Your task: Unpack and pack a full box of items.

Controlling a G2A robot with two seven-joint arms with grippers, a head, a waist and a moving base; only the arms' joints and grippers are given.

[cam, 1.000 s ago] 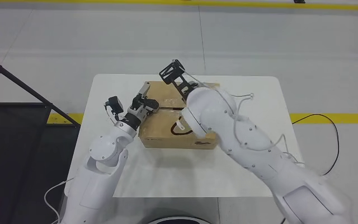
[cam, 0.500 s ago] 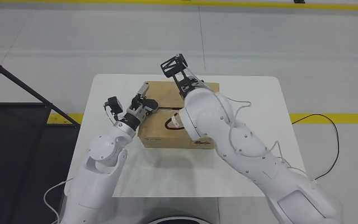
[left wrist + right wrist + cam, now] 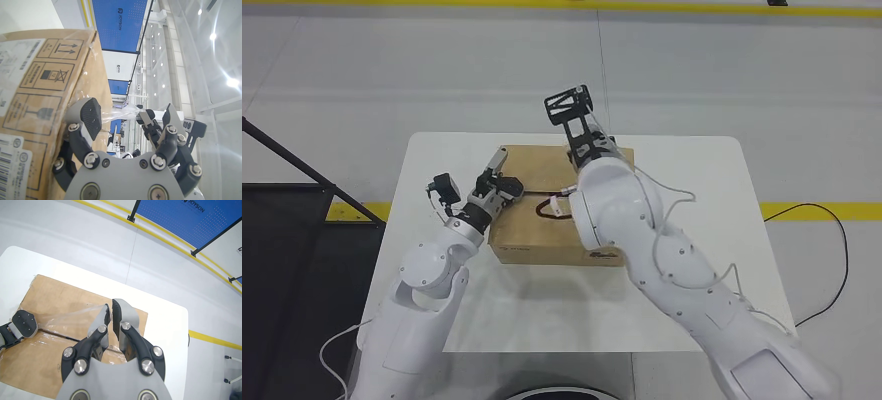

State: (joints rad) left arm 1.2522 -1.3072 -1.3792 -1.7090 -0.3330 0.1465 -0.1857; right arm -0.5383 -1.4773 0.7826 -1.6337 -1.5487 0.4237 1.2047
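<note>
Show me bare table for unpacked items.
Bare: white table in front of the brown cardboard box, and beside it on the right arm's side. Crowded: the box's left edge at the left pincer; right pincer above holds clear tape.

Cardboard box (image 3: pixel 527 235) sits mid-table (image 3: pixel 692 200), twd far edge. L gripper (image 3: pixel 502 172) at box's left top edge, fingers apart, one lying along the lid. R gripper (image 3: pixel 570 103) held up over box's far side, its arm crossing the lid. Yellow floor line (image 3: pixel 812 210) beside table
</note>
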